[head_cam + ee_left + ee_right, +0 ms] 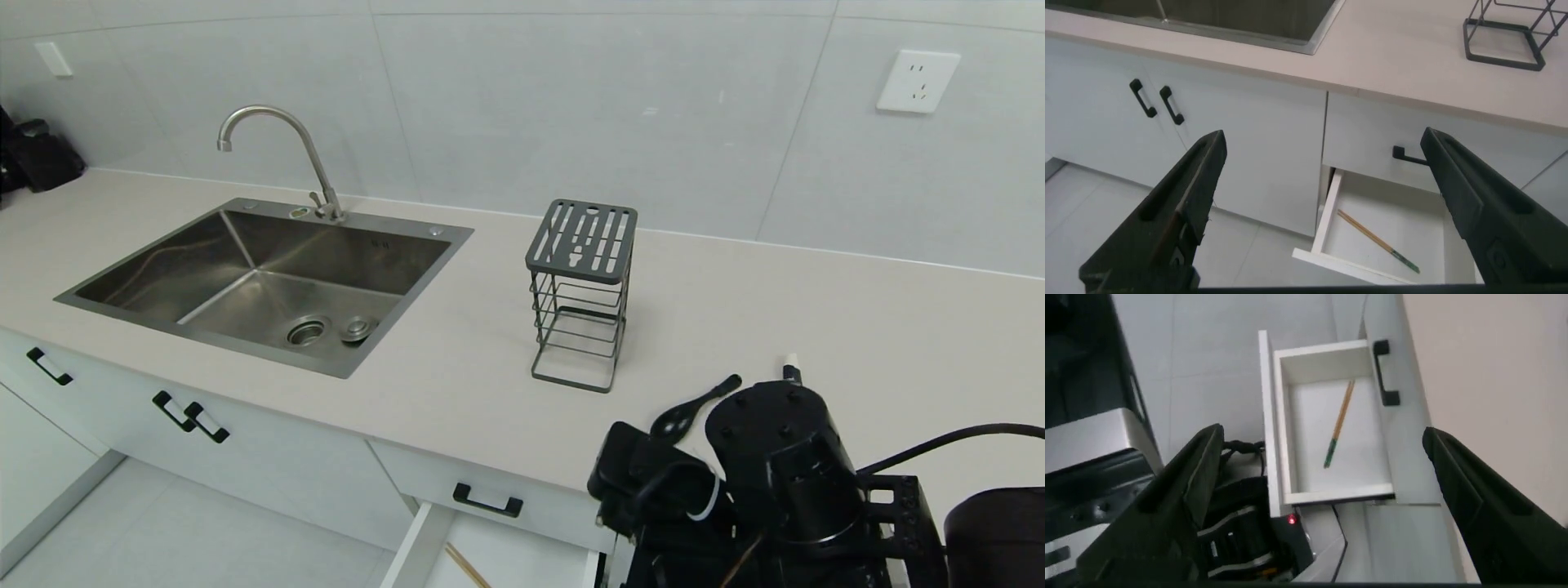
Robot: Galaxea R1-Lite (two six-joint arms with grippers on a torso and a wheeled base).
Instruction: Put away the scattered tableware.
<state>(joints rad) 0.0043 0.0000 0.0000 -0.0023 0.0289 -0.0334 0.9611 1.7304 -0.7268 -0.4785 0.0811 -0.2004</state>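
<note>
A black spoon [692, 410] lies on the pale counter [457, 359] near its front edge, right of the wire rack [581, 294]. A small white-tipped piece [790, 365] shows just behind my right arm. Below the counter a white drawer [416, 547] stands pulled out, with two wooden, green-tipped chopsticks [1376, 239] lying in it. My left gripper [1323, 139] is open and empty, in front of the cabinet and facing the drawer [1323, 220]. High over the drawer [1267, 416] and its chopsticks [1339, 423], my right gripper [1323, 434] hangs open and empty.
A steel sink [261, 278] with a faucet [277, 147] is set into the counter's left part. Cabinet doors with black handles [188, 416] run under it. A closed drawer front with a black handle [487, 500] sits above the pulled-out drawer.
</note>
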